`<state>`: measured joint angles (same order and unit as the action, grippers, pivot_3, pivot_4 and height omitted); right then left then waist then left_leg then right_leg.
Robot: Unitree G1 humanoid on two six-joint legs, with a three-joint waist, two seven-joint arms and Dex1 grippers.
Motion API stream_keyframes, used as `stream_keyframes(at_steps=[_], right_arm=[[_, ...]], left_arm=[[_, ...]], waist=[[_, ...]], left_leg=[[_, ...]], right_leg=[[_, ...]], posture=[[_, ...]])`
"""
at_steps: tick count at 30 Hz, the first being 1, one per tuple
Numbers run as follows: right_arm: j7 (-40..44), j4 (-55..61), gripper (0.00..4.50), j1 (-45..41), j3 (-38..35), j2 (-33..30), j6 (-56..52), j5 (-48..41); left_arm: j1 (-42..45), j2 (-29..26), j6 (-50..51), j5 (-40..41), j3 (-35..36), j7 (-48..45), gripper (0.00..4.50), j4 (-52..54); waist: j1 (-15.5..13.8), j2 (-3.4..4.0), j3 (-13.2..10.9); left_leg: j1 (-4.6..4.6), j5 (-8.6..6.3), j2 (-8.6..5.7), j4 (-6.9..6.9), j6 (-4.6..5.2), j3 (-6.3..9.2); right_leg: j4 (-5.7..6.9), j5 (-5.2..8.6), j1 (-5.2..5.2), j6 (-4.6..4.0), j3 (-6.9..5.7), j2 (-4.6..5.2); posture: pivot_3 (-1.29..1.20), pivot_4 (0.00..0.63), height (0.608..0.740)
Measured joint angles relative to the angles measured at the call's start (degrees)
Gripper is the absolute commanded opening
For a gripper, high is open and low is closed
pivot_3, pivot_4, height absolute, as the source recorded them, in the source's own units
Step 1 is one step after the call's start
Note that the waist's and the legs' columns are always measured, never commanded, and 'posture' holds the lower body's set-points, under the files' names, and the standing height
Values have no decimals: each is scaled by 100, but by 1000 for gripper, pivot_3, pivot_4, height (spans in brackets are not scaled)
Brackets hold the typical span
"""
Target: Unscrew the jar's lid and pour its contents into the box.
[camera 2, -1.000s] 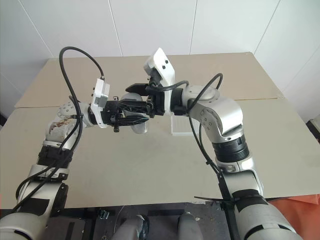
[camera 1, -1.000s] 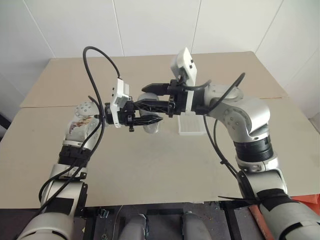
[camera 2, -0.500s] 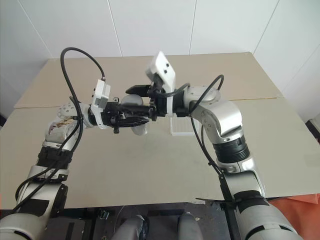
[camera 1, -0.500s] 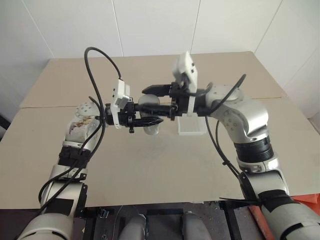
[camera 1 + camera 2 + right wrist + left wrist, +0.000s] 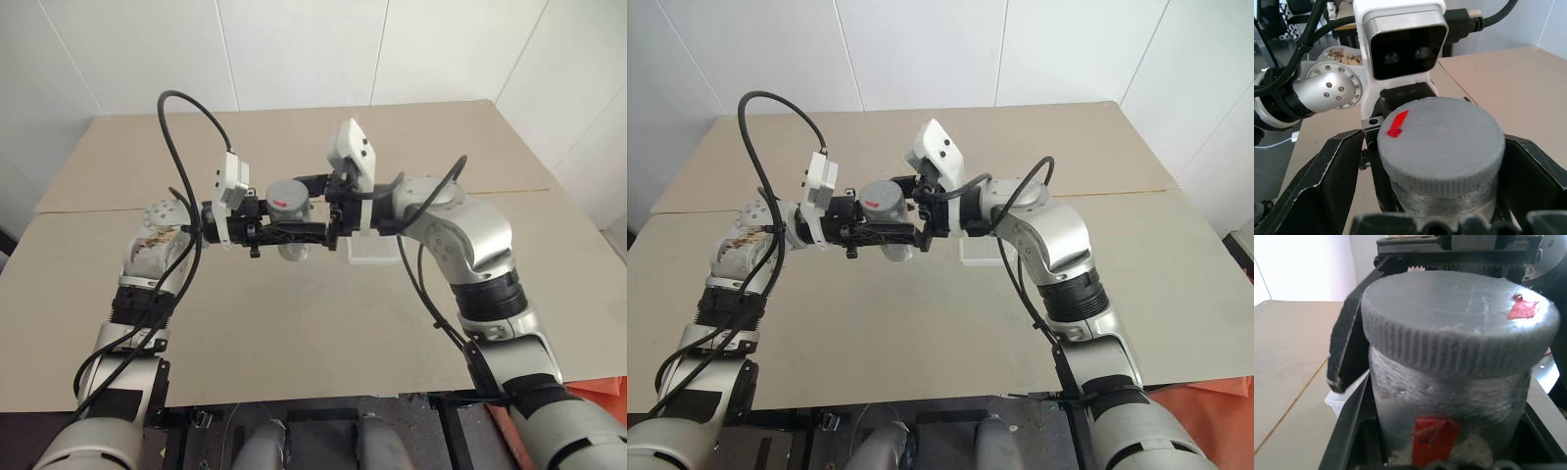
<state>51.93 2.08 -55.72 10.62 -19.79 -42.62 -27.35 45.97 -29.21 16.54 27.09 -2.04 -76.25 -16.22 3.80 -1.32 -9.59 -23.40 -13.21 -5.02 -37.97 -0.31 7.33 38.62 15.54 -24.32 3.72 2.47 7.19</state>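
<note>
The jar, clear with a red stripe, hangs upright above the table with my left gripper shut on its body from the left. The grey lid sits on the jar and bears a red mark on top. From the right, my right gripper stands open around the lid, one finger on each side with a gap to the lid's rim. The box, translucent white, lies on the table just behind and under the right wrist, partly hidden. The contents cannot be made out through the jar's wall.
The tan table spreads wide all around, with a seam running across it at the height of the box. White walls stand behind its far edge. An orange thing shows past the table's front right corner.
My right gripper was shut on the lid and has opened, its fingers now standing off on both sides. The left gripper and the jar have stayed in place.
</note>
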Motion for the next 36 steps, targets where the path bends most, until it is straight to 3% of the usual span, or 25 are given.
stream_keyframes(at_steps=[12,15,19,24,27,33,36], right_arm=[[-25,-46,4484,-25,-116,73,-23,-84],[-26,-64,3976,-30,-118,97,-23,-86],[-11,-119,2802,-36,-117,137,-19,-89],[166,-202,2778,-36,-117,137,96,-91],[831,-576,2778,-58,-118,124,493,-114],[3105,-2063,2778,-607,-4,123,1676,-222],[3491,-2651,2778,-871,264,115,2135,-489]], left_arm=[[-32,-10,100,0,0,-34,1935,1],[-42,-38,105,0,0,-38,1935,30],[-60,-70,123,2,5,-46,1935,78],[-96,-111,179,2,6,-61,1935,183],[-150,-132,250,32,-9,-199,1935,308],[-173,-120,361,237,-175,-619,1935,744],[-185,-150,409,266,-166,-658,1935,873]], waist=[[11,0,0],[12,0,0],[12,0,0],[17,1,0],[17,1,0],[40,1,0],[55,1,0]], left_leg=[[0,0,0,0,0,0],[0,0,0,0,0,0],[1,0,0,0,0,0],[1,0,0,0,0,0],[1,-1,0,-2,2,-1],[4,-2,2,-13,3,-3],[10,-1,8,-13,1,-5]], right_leg=[[7,0,-1,0,0,0],[7,0,-1,0,0,0],[8,0,-1,0,0,0],[9,0,-2,0,0,0],[8,0,1,0,0,0],[6,0,6,0,-1,-2],[5,0,3,0,-2,-5]], posture=[[0,150,740],[0,150,740],[0,150,740],[0,150,740],[0,150,740],[0,150,740],[0,150,740]])
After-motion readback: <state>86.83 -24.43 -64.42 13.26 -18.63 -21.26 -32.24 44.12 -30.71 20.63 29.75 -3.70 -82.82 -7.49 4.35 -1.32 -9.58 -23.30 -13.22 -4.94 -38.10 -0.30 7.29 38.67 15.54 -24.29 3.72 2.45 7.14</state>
